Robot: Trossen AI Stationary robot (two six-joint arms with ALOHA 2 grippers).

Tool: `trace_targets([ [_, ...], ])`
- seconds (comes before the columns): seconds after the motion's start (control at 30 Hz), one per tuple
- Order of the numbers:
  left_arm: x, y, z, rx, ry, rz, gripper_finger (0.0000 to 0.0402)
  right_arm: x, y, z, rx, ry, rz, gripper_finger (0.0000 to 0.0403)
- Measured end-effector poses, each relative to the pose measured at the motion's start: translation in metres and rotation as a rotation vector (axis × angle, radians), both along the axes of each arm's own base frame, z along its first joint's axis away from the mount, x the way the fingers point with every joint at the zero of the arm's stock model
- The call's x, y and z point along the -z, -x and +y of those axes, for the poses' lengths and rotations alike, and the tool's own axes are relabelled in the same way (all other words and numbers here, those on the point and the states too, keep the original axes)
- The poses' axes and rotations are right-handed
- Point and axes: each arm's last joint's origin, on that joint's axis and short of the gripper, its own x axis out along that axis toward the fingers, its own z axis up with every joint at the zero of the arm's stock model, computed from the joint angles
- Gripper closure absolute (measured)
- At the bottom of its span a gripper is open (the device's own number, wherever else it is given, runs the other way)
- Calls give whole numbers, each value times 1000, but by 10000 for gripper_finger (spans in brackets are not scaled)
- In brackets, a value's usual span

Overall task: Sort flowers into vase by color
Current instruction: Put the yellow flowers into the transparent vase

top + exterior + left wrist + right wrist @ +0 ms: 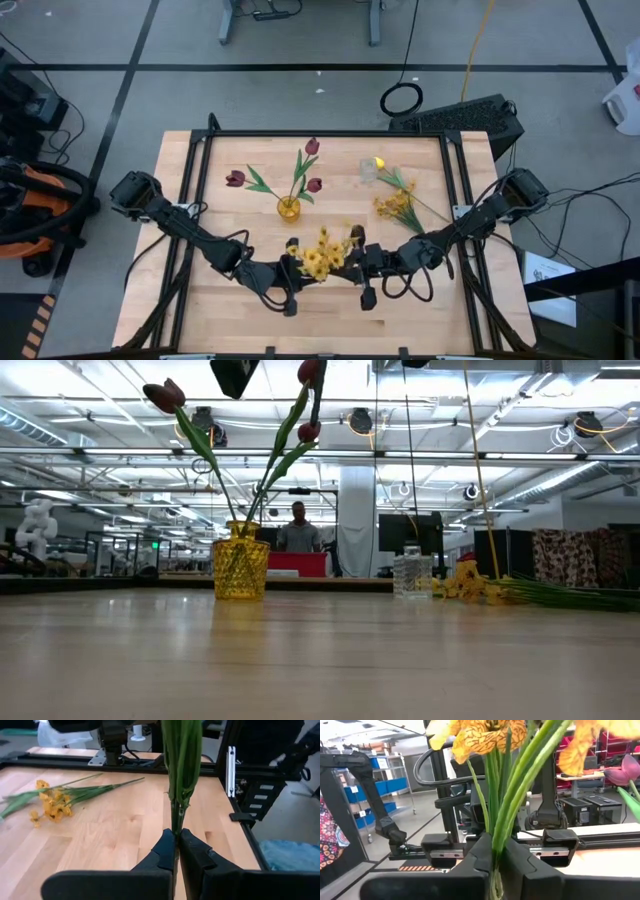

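Spray of small yellow blossoms on bundled green stems (322,255): held above the near-centre of the light wooden table (230,300), between the two arms. In the left wrist view its stems (181,765) rise straight up out of that gripper's fingers; in the right wrist view the stems (507,805) likewise run lengthwise away from the fingers, blossoms at the far end.

Left gripper (177,840): clenched on the stem bundle. Right gripper (496,851): also clenched on the same stems, just beside the left one.

Yellow faceted glass vase (288,209): upright at mid-table, holding three dark red tulips (312,146) whose stems fan outward, one leaning toward the table's left, two toward the far side.

Clear glass vase (411,572): upright right of the yellow one, near the far edge, with a yellow tulip head (379,163) showing at it.

Second yellow-blossom spray (397,205): lying flat on the right part of the table, long axis slanting, stems toward the right edge.

Black metal frame (320,133): borders the table's far and side edges. Bare wood lies along the near edge and the left side.
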Motion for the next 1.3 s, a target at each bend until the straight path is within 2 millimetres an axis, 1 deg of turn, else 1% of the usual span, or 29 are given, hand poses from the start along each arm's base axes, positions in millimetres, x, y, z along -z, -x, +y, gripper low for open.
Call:
trace_targets([
  [0.07, 0, 0, 0, -17, 29, 1, 382, 0, 0, 0, 1, 0, 0, 390],
  [0.17, 0, 0, 0, -44, 69, -1, 358, 0, 0, 0, 1, 0, 0, 398],
  [0.3, 0, 1, -2, -56, 78, -8, 302, 0, 1, 0, 2, 9, 17, 400],
  [0.47, 0, 4, -6, -75, 63, -14, 225, -7, 4, -2, 5, 2, 5, 401],
  [0.6, 1, 6, -7, -72, 45, -1, 189, -18, 12, -6, 9, 2, 6, 402],
  [0.77, 4, 7, -7, -70, 23, 31, 181, -40, 30, -17, 68, 13, 28, 402],
  [1.0, 5, 7, -6, -70, 9, 36, 187, -71, 61, -41, 225, 58, 43, 403],
  [1.13, 5, 7, -6, -70, 8, 36, 187, -83, 73, -59, 299, 72, 41, 403],
  [1.3, 5, 7, -6, -70, 10, 36, 187, -89, 80, -85, 383, 85, 67, 403],
])
